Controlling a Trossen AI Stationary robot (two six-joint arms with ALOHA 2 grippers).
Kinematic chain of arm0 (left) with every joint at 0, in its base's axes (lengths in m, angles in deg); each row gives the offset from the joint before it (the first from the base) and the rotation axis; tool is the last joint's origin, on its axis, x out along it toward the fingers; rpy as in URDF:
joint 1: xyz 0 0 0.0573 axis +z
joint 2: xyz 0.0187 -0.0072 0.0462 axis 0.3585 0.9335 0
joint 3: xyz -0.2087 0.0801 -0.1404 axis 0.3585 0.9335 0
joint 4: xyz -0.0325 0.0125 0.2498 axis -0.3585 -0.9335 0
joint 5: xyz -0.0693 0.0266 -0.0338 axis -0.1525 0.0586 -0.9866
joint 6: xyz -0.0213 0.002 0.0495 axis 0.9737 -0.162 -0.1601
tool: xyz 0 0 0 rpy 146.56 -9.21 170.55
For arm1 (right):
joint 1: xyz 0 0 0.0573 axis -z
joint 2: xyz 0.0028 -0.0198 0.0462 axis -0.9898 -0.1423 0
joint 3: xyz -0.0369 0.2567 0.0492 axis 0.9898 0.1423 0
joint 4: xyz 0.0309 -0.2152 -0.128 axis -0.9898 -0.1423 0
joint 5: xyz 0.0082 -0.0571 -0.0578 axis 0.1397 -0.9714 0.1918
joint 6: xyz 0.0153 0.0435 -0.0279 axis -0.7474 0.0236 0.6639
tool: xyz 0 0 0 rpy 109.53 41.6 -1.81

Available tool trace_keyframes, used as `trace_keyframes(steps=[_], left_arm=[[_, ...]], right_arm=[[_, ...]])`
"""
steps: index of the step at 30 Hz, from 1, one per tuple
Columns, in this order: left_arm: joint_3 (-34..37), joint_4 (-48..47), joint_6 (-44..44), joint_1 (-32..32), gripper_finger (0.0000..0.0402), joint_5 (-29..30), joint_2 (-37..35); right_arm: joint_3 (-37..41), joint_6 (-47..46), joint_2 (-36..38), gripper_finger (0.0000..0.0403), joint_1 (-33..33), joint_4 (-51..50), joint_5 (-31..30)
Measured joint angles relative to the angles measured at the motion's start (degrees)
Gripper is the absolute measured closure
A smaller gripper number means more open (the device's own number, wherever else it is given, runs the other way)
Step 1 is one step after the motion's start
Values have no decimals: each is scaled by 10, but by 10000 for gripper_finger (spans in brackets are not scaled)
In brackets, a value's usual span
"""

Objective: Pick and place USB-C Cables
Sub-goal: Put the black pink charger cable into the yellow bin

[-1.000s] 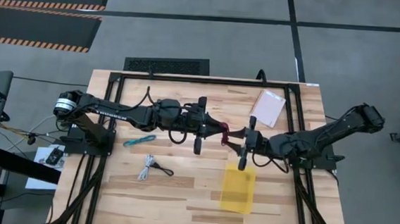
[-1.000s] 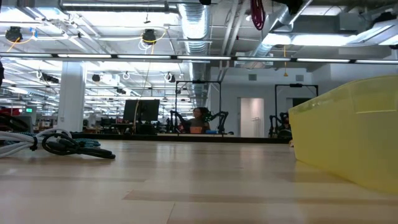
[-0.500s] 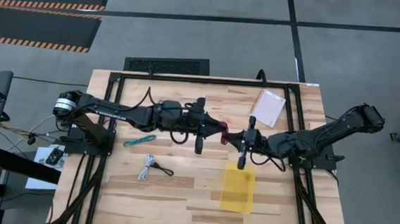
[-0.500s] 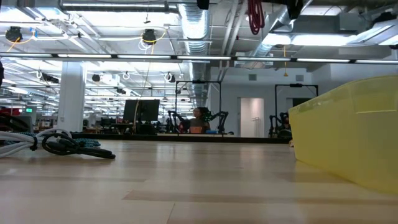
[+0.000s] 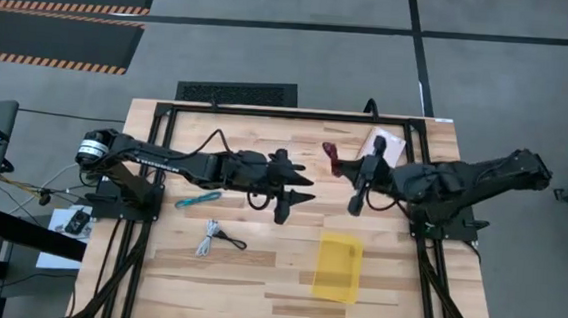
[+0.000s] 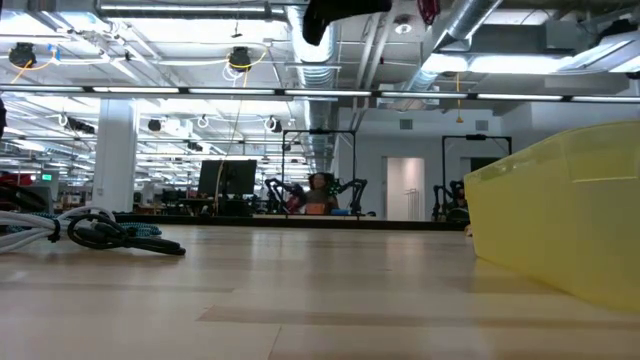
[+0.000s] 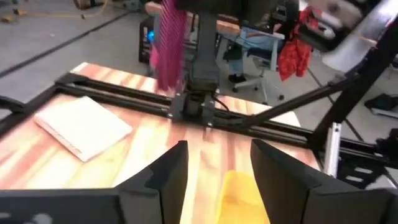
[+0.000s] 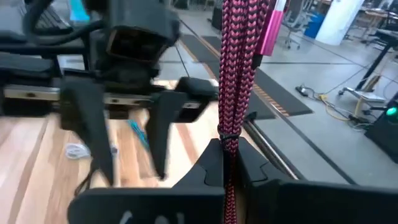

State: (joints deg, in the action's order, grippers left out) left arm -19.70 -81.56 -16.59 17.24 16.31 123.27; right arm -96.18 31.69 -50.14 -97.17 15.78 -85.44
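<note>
Above mid-desk (image 5: 256,267), handover done: red cable (image 8: 239,68) now clamped in right pincer (image 5: 337,163); left pincer (image 5: 305,187) just opened, empty. Next, probably the yellow tray (image 5: 337,268).

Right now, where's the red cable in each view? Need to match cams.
High: red cable at the right gripper, beside the pink packet.
Low: dangling at the top edge.
Left wrist: blurred, hanging upper middle.
Right wrist: centre, clamped.
Shared landmark, except right wrist: yellow tray.
</note>
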Motion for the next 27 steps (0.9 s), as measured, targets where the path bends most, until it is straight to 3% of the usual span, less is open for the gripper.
trace_keyframes(steps=[5,13,21,27], left_arm=[[0,-54,23,-16,235,3,0],[0,-154,29,-35,244,-11,0],[0,-189,13,-35,245,-70,0],[0,-192,0,-35,245,-98,0]], right_arm=[[-49,-38,-1,392,14,-135,-39],[-89,-206,-1,393,32,-363,-53],[-55,-526,-16,394,-31,-563,67],[-18,-732,-47,394,-141,-567,111]])
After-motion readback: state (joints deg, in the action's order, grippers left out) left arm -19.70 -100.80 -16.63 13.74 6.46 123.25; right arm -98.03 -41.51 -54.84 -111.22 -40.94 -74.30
